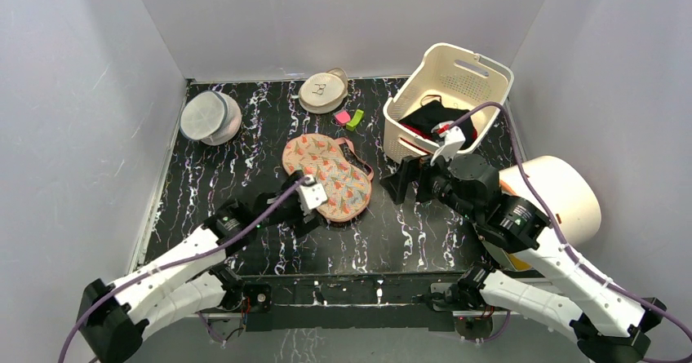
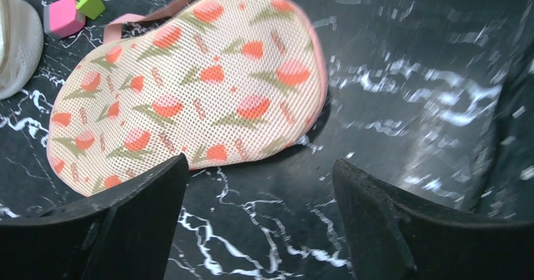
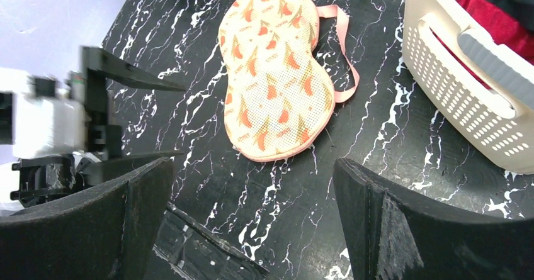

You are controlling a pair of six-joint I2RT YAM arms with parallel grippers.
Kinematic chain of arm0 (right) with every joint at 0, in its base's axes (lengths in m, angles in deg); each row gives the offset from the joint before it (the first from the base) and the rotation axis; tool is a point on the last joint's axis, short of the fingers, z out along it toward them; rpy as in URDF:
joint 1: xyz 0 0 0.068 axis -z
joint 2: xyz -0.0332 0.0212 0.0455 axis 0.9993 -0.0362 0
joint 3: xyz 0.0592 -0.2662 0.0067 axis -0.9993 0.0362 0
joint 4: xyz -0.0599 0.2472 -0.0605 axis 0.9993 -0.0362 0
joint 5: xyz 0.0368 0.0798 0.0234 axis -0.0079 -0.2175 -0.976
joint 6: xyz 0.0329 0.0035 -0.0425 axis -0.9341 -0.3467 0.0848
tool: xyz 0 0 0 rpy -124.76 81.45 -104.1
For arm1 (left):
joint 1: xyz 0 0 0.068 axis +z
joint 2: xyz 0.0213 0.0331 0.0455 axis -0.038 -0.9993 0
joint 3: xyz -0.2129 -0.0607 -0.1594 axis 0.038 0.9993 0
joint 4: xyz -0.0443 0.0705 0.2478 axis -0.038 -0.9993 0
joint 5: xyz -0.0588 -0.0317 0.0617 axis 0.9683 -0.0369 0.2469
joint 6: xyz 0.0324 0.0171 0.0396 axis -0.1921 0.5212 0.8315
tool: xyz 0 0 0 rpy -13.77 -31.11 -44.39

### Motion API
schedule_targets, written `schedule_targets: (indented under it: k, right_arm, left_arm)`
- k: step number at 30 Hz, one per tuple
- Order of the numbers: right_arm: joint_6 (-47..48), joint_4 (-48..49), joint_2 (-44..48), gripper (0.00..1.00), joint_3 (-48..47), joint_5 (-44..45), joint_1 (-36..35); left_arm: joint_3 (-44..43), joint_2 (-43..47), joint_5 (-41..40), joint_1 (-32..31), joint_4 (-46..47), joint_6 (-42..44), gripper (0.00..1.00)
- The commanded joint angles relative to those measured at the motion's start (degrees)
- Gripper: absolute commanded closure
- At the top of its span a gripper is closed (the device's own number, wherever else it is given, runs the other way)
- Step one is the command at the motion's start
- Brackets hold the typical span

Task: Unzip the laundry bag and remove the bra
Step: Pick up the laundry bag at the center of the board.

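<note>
The laundry bag (image 1: 327,166) lies flat, its long axis running far-left to near-right. The left gripper (image 2: 259,163), jaws apart, hovers at the bag's near end. It is closer than the right gripper (image 3: 253,162), equally spread, off the bag's right side. No bra shows.

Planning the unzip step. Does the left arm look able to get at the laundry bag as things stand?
Probably yes: the left gripper hangs open above the laundry bag's near edge, nothing between.

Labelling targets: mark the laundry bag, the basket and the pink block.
laundry bag (image 1: 328,168), top view, centre of the mesh.
basket (image 1: 461,73), top view, back wall.
pink block (image 2: 63,17), left wrist view, top face.
</note>
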Motion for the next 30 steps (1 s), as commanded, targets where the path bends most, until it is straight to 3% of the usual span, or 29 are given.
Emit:
schedule_targets:
  k: [1, 12, 20, 22, 24, 30]
  right_arm:
    - [0.2, 0.4, 1.6, 0.02, -1.6, 2.0, 0.1]
    - [-3.4, -0.3, 3.7, 0.02, 2.4, 0.6, 0.1]
    - [-5.7, 2.7, 3.6, 0.02, 5.5, -2.5, 0.1]
    - [-6.5, 3.3, 3.1, 0.02, 6.4, -3.2, 0.1]
    - [-7.3, 3.7, 2.1, 0.02, 7.1, -4.4, 0.1]
    - [-9.4, 8.1, -3.7, 0.02, 10.3, -9.7, 0.0]
  left_arm:
    - [3.0, -4.5, 1.2, -0.3, 2.1, 21.4, 0.22]
    - [4.2, -18.0, 3.9, -1.1, 10.6, 32.1, 0.45]
    - [5.5, -25.5, 1.7, -1.3, 22.9, 32.5, 0.45]
    - [5.2, -27.3, 1.4, -1.3, 24.6, 31.4, 0.52]
    - [5.0, -28.2, 0.8, -1.4, 24.9, 30.6, 0.67]
    - [6.6, -23.7, 1.8, -1.6, 27.4, 28.5, 0.75]
